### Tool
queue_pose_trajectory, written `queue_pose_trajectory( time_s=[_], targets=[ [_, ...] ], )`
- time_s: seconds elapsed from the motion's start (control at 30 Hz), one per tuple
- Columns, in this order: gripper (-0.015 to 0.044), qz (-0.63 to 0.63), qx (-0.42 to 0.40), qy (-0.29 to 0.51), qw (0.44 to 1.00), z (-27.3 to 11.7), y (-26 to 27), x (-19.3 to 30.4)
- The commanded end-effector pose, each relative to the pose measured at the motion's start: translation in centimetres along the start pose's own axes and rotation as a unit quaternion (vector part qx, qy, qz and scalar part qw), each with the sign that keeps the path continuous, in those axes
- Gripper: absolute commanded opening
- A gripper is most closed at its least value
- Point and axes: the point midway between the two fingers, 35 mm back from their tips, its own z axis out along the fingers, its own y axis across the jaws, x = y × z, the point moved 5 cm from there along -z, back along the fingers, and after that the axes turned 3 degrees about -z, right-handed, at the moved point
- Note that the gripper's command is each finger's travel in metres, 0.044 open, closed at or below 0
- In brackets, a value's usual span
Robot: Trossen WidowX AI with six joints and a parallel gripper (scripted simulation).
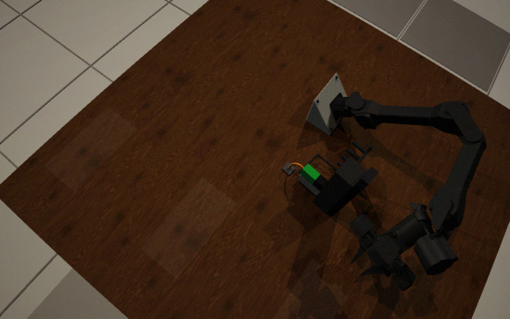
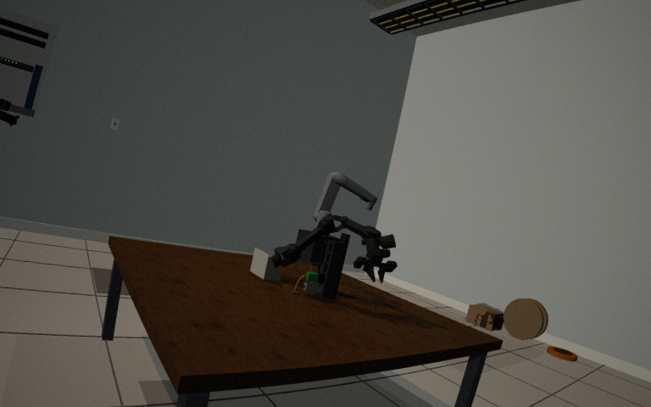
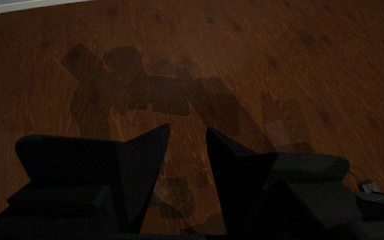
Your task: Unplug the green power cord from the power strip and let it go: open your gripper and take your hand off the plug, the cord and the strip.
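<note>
Lab room, tiled floor [image 2: 31, 302], wall panel [image 2: 11, 60]

Showing no readable words, brands or numbers anywhere. Carrying only dark bars, a row of tiny green dots and a blue stripe on the wall panel [image 2: 11, 60], too small for making out any characters.

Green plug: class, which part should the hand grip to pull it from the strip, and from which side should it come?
Grip the green plug across its two flat sides, coming from the table's free side. It juts from the black power strip toward the table's free side, so its block body is exposed. The hand, open and holding nothing, hovers apart.
</note>
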Motion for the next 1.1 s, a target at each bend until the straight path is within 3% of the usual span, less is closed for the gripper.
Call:
queue_pose_trajectory(
  time_s=[0.0, 0.27, 0.57, 0.77, 0.9, 1.07],
  targets=[
    [0.0160, 0.032, 0.021, 0.016, 0.999, 2.3, -3.3, -2.1],
    [0.0160, 0.092, 0.053, 0.038, 0.994, 4.0, -9.3, -5.3],
    [0.0160, 0.190, 0.105, 0.048, 0.975, 3.0, -17.3, -8.3],
    [0.0160, 0.289, 0.151, 0.095, 0.940, 2.2, -22.4, -6.8],
    [0.0160, 0.401, 0.192, 0.160, 0.882, 1.2, -26.7, -3.9],
    [0.0160, 0.549, 0.224, 0.244, 0.767, -1.0, -30.7, 0.4]
  ],
)
